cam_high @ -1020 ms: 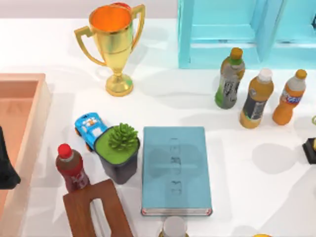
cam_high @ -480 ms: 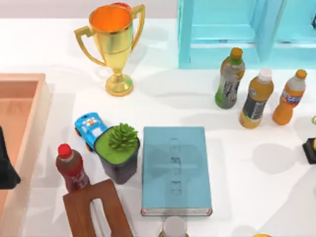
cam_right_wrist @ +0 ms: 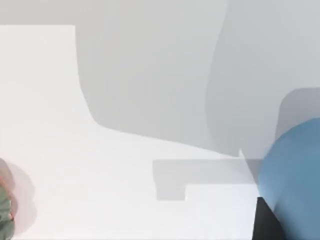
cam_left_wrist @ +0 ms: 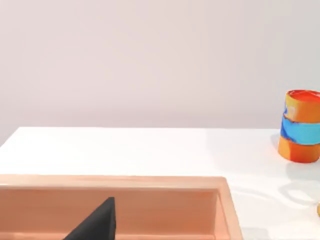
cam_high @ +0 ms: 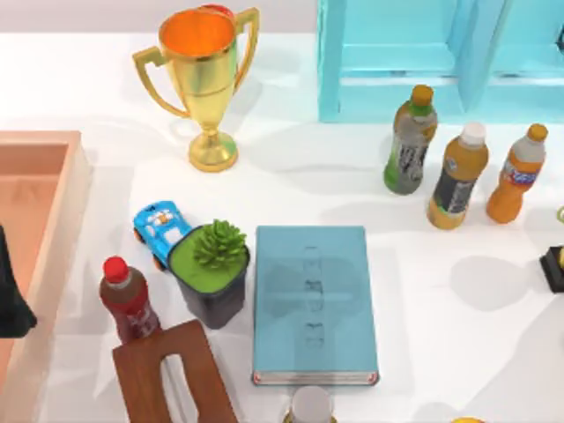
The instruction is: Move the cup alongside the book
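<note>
Being carried close in the right gripper's grasp, the cup (cam_right_wrist: pixel 295 175) is being positioned for setting beside the book (cam_high: pixel 310 304)

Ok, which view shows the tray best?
The top view: the tray sits at the left side of the table, its right wall and floor plain to see, though the picture's edge cuts it off. The left wrist view gives its far wall and one corner, close up. The right wrist view faces the white tabletop.
</note>
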